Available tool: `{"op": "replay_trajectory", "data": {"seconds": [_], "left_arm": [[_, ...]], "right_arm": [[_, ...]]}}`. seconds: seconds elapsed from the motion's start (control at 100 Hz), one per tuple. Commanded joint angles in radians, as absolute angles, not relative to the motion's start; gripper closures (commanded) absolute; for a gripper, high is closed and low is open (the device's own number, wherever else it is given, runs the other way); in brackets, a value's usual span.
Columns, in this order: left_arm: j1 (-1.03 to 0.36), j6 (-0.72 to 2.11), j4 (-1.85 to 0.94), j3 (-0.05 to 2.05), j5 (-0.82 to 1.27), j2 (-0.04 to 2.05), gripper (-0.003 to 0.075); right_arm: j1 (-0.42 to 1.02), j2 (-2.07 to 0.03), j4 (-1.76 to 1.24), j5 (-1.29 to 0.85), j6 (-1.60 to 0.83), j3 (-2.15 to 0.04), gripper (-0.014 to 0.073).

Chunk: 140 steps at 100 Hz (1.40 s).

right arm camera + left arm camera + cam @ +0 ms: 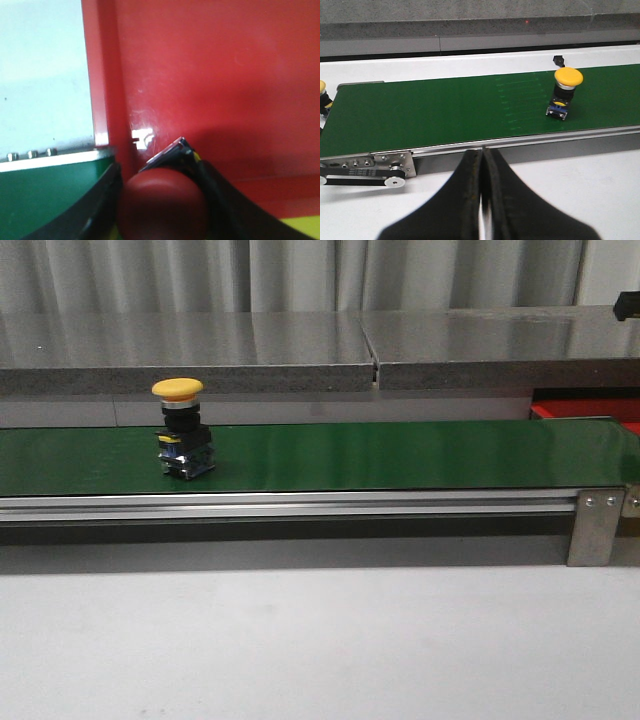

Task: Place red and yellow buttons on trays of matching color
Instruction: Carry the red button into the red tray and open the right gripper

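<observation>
Red button (pixel 162 205) pinched in right jaws over red tray (pixel 210 75); left jaws pressed together

Belt (pixel 380 455): green, smooth, faint sheen. Belt frame (pixel 300 505): brushed metal, bracket with screws. Yellow button (pixel 178 389): smooth plastic cap, matt. Red tray (pixel 225 75): glossy plastic, faint scuffs. Table (pixel 320 640): white, matt. Far shelf (pixel 250 345): polished, reflective.

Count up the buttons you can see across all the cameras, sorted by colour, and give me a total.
Yellow buttons: 2
Red button: 1
Total: 3
</observation>
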State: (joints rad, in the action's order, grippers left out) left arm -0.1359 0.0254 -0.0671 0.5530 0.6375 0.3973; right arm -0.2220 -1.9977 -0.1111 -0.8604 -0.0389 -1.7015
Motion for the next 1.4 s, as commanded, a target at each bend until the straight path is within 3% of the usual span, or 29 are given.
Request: {"op": "replay_trajectory", "data": {"seconds": [0.0,0.4,0.59,0.66,0.99,1.39], "left_arm": [[-0.144,0.018,-0.08,0.578,0.568,0.404,0.0739],[-0.144,0.018,-0.08,0.578,0.568,0.404,0.0739],[-0.144,0.018,-0.08,0.578,0.568,0.404,0.0739],[-0.144,0.018,-0.08,0.578,0.568,0.404,0.0739],[-0.144,0.018,-0.08,0.578,0.568,0.404,0.0739],[-0.144,0.018,-0.08,0.578,0.568,0.404,0.0739]], "right_arm": [[-0.228,-1.991,-0.126,-0.816,-0.043,-1.784,0.0424],[-0.228,-2.161,-0.166,-0.819,-0.043,-1.958,0.0398],[-0.228,-2.168,-0.187,-0.809,-0.043,-1.958,0.013],[-0.228,-2.167,-0.186,-0.809,-0.043,-1.958,0.0083],[-0.228,-2.066,-0.181,-0.825,-0.074,-1.921,0.0086],[-0.196,-1.744,-0.18,-0.715,-0.134,-1.578,0.0086]]}}
